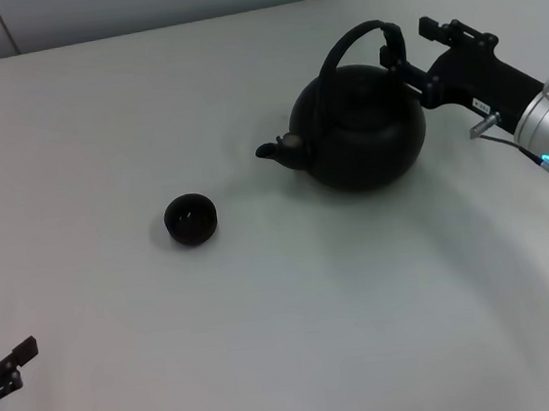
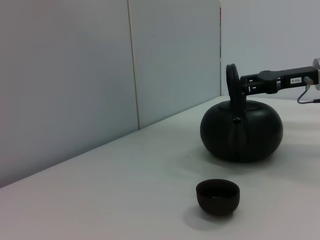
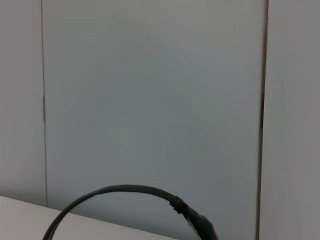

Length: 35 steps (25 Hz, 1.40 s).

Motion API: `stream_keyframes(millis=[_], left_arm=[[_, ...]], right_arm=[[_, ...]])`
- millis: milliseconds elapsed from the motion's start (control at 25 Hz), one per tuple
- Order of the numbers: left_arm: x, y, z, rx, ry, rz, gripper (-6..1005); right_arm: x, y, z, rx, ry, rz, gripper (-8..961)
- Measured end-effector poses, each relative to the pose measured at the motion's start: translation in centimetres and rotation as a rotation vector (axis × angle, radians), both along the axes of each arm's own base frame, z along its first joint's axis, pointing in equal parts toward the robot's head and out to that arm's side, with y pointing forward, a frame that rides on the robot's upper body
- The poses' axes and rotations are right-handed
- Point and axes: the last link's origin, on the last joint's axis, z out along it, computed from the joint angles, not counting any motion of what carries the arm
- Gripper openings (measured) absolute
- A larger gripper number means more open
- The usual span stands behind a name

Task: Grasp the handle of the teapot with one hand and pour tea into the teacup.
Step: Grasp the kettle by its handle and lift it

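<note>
Parked at the near left edge of the white worktop point(image 1: 299, 340), the left hand point(image 1: 2, 371) sits idle, its fingers apart. Beyond it the teacup point(image 1: 191, 219) stands alone, well apart from the teapot point(image 1: 360, 128), whose spout points toward it. From the right, the right hand point(image 1: 398, 55) is part open around the thick side of the handle point(image 1: 360, 35); the teapot rests upright.

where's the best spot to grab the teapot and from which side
Grip the thick part of the handle, coming from the side opposite the spout. The teapot sits upright with its hoop standing clear of the lid, and the right gripper is already there.
</note>
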Motion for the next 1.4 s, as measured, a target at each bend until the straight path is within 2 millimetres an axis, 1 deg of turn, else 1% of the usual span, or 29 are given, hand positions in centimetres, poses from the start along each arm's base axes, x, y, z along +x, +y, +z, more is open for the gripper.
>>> stream_keyframes(millis=[360,600,800,920,1360,1400], left_arm=[[0.2,0.1,-0.1,0.0,-0.002,-0.007,859],[0.2,0.1,-0.1,-0.001,-0.002,-0.009,859],[0.2,0.1,-0.2,-0.001,-0.003,-0.008,859],[0.2,0.0,-0.2,-0.002,-0.005,-0.005,859],[0.2,0.0,-0.2,-0.001,-0.006,-0.006,859],[0.2,0.0,-0.2,-0.001,-0.008,-0.006,859]], right_arm=[[-0.1,0.0,-0.1,-0.003,0.001,0.001,657],[-0.2,0.2,-0.6,-0.019,-0.006,-0.006,655],[-0.6,0.3,-1.0,-0.035,-0.012,0.006,502],[-0.7,0.4,-1.0,-0.036,-0.01,0.006,295],[-0.8,0.4,-1.0,-0.035,-0.006,0.012,91],[-0.9,0.5,-1.0,-0.034,-0.004,0.015,90]])
